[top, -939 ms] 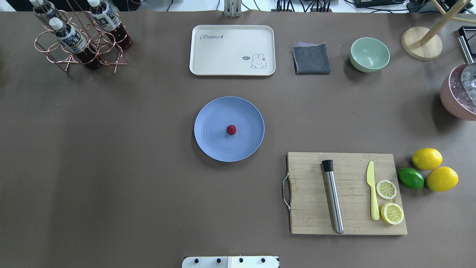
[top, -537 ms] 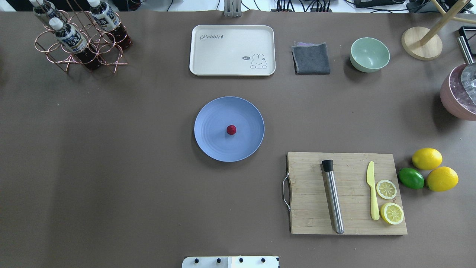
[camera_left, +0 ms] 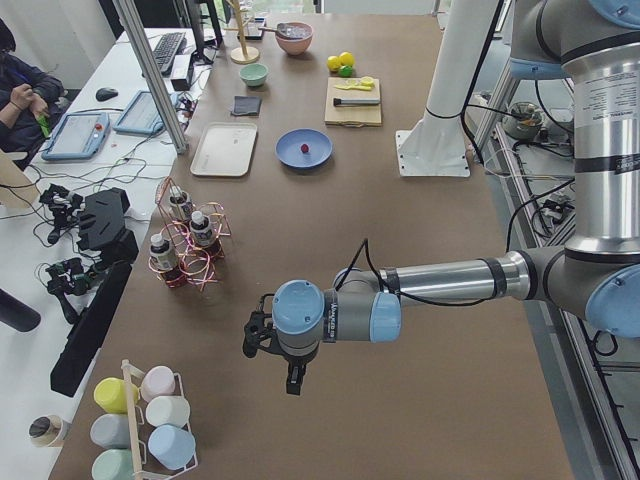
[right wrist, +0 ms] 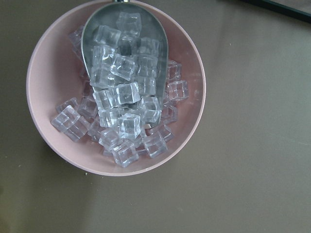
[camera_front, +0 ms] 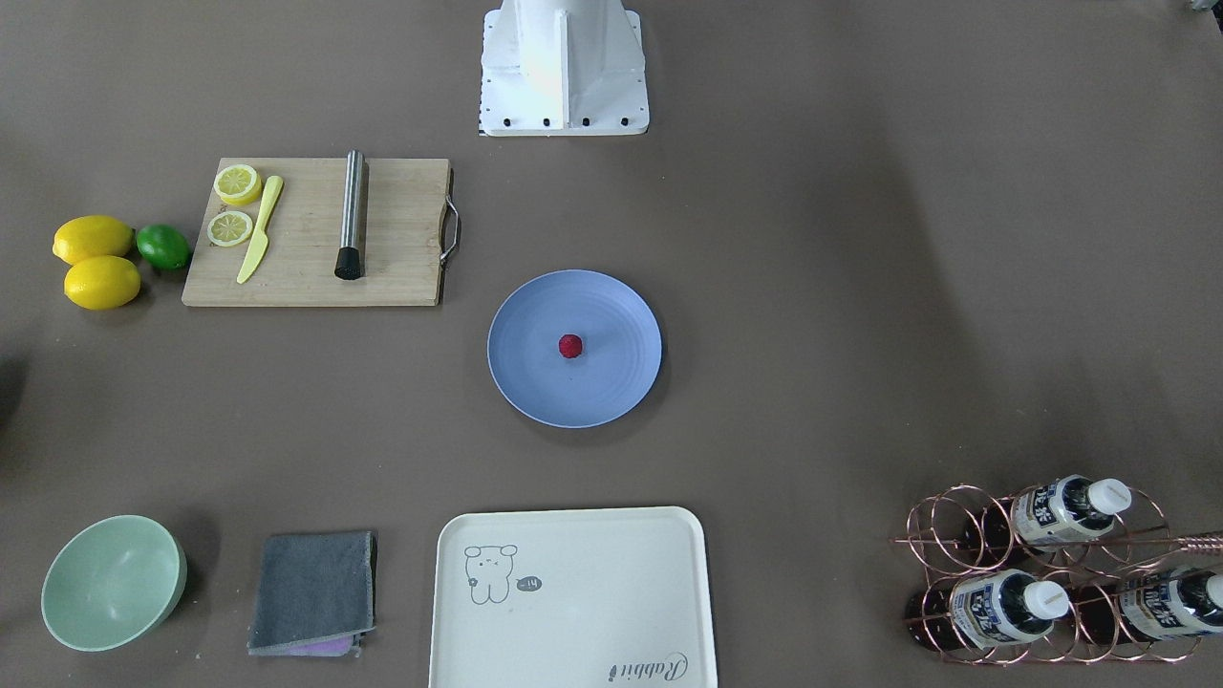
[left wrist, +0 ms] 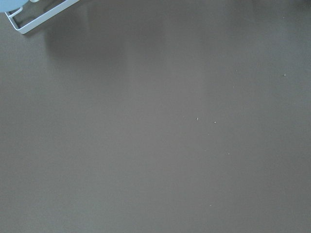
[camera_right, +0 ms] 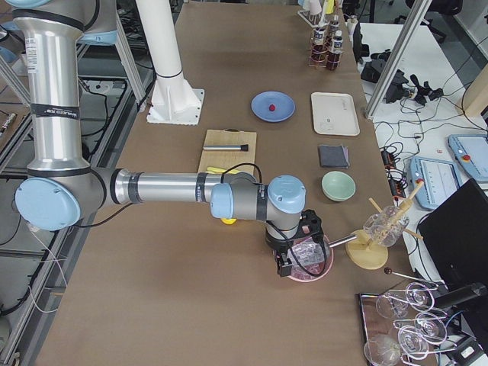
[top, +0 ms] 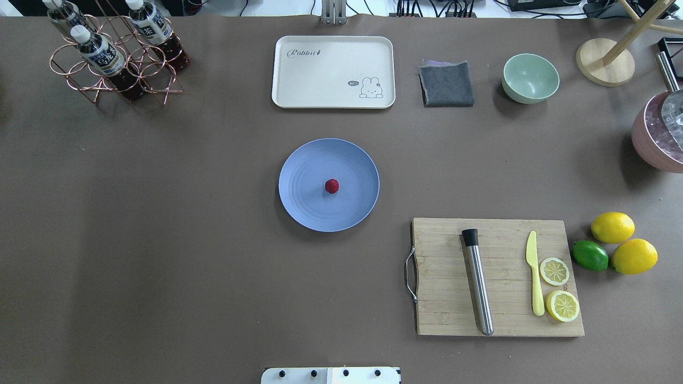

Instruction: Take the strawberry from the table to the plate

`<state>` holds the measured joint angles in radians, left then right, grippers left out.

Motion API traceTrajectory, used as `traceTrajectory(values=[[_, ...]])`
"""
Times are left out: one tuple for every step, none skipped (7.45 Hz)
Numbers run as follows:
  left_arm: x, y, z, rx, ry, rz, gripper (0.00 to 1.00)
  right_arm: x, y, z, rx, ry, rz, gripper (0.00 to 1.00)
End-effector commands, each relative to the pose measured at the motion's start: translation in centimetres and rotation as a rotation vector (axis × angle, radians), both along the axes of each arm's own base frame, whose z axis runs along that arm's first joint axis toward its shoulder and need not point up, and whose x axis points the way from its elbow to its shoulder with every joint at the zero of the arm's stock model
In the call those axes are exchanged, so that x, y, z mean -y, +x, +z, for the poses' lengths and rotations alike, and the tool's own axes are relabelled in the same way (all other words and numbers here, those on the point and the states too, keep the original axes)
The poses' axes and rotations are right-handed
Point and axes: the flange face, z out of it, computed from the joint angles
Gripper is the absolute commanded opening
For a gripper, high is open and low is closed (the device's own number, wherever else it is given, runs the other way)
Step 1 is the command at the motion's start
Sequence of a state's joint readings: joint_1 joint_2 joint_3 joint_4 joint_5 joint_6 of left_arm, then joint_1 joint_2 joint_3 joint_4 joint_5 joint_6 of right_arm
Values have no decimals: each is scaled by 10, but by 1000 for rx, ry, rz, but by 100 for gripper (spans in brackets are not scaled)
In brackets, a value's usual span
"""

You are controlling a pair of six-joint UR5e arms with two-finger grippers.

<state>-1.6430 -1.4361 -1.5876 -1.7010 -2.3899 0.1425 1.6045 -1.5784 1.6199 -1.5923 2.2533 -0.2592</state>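
The small red strawberry [top: 332, 185] lies near the middle of the round blue plate [top: 304, 210], which sits mid-table on the brown table [top: 160, 256]. From the front the strawberry [camera_front: 570, 346] is again at the centre of the plate [camera_front: 616, 392]. Neither gripper is near it. The left gripper [camera_left: 295, 378] hangs over bare table far out at the robot's left end. Over the pink ice bowl at the right end is the right gripper [camera_right: 284, 266]. Both show only in side views, so I cannot tell whether they are open or shut.
A wooden cutting board [top: 448, 304] holds a steel muddler, a yellow knife and lemon slices; lemons and a lime [top: 589, 255] lie beside it. At the back are a cream tray [top: 320, 74], grey cloth, green bowl [top: 530, 78] and bottle rack [top: 114, 58]. The pink bowl [right wrist: 40, 82] holds ice and a scoop.
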Motion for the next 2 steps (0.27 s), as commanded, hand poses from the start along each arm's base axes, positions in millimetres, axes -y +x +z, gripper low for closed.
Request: traceTrajectory(values=[[-1,0,1,0,-5,0,98,0,0,1,0,-2,0,100],[0,0,1,0,-5,0,98,0,0,1,0,-2,0,100]])
